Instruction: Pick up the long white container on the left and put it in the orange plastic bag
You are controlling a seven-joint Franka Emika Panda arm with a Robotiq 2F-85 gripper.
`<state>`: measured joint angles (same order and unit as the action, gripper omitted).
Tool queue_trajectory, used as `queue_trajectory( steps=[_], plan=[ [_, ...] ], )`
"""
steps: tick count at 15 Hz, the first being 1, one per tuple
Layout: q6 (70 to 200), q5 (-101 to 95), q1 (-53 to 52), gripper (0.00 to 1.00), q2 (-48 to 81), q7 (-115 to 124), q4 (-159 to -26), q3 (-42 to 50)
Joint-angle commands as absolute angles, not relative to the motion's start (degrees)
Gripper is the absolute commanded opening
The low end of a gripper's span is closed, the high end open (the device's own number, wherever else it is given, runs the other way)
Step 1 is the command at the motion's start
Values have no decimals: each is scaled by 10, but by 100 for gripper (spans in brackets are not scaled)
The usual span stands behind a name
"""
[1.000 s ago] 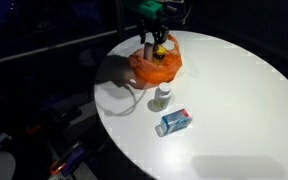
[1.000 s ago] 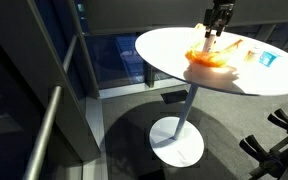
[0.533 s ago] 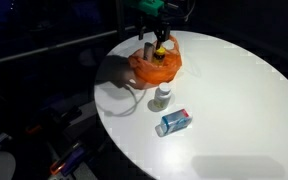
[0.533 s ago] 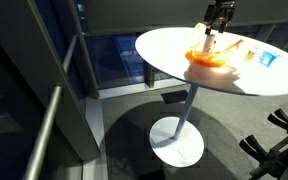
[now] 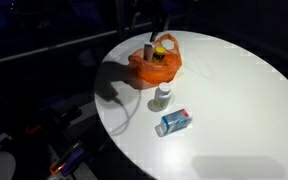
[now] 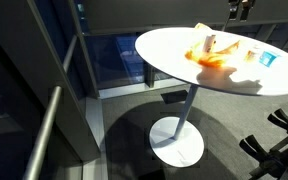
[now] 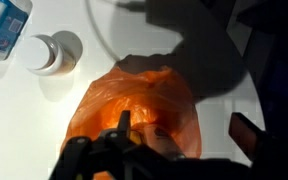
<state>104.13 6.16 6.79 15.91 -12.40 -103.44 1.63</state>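
Note:
The long white container (image 5: 149,50) stands upright in the orange plastic bag (image 5: 156,66) near the round table's far edge. It also shows in an exterior view as a pale upright container (image 6: 210,43) rising out of the bag (image 6: 212,59). My gripper (image 6: 241,8) hangs well above the bag at the frame's top edge. In the wrist view the gripper (image 7: 184,132) is open with nothing between its fingers, and the crumpled orange bag (image 7: 134,105) lies below its left finger.
A small white bottle (image 5: 163,96) and a blue box (image 5: 174,122) lie on the white round table (image 5: 234,110) in front of the bag. Both show in the wrist view, the bottle (image 7: 52,52) and the box (image 7: 4,25). A cable's shadow loops across the tabletop.
The gripper opened, let go of the container and rose up and sideways away from the bag. The container stays standing in the bag.

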Motion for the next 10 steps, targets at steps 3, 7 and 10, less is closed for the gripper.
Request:
queue_trajectory(
  steps=[3, 7, 10],
  plan=[
    [1026, 39, 64, 100, 71, -60, -1085, 41],
    [1047, 16, 60, 100, -4, -9, -1146, 47],
    [1054, -3, 61, 100, -65, 5, -1196, 46]
  ],
)
